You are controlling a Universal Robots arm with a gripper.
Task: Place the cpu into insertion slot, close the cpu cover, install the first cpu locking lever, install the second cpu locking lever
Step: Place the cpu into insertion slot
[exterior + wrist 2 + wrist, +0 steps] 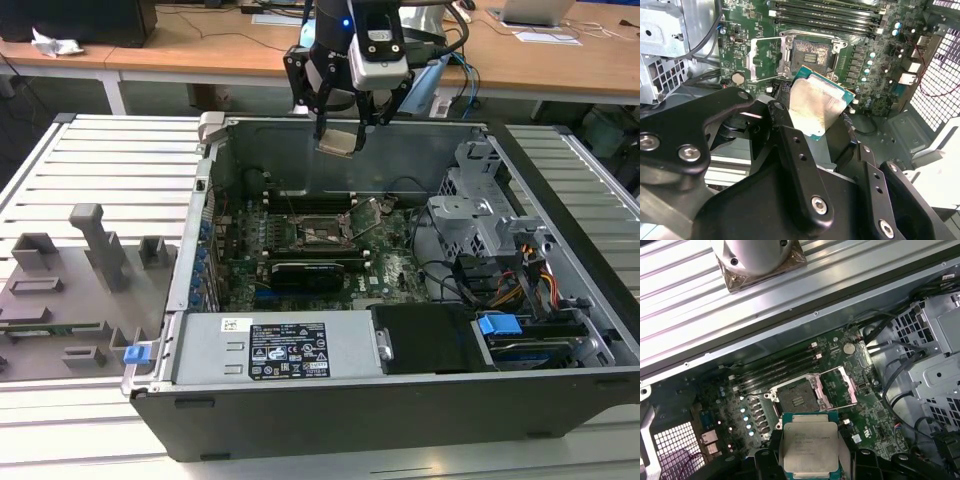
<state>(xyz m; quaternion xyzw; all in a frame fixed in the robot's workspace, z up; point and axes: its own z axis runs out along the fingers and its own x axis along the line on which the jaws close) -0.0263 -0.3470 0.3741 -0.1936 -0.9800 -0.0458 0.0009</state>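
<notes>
I find the black fingers [784, 122] clamped on opposite edges of the cpu [810, 447], a small flat square chip with a pale silvery top. It is carried face up, high over the open grey computer case [400, 410] (flat, I judge, so it can seat squarely). The insertion slot [797, 399], a dark square socket on the green motherboard [875, 415], lies bare and well apart below. The cpu cover [838, 386], a thin silvery hinged frame, lies open beside it, leaving the slot unobstructed. Black cables [887, 372] and a grey drive cage [935, 370] stand off to one side.
</notes>
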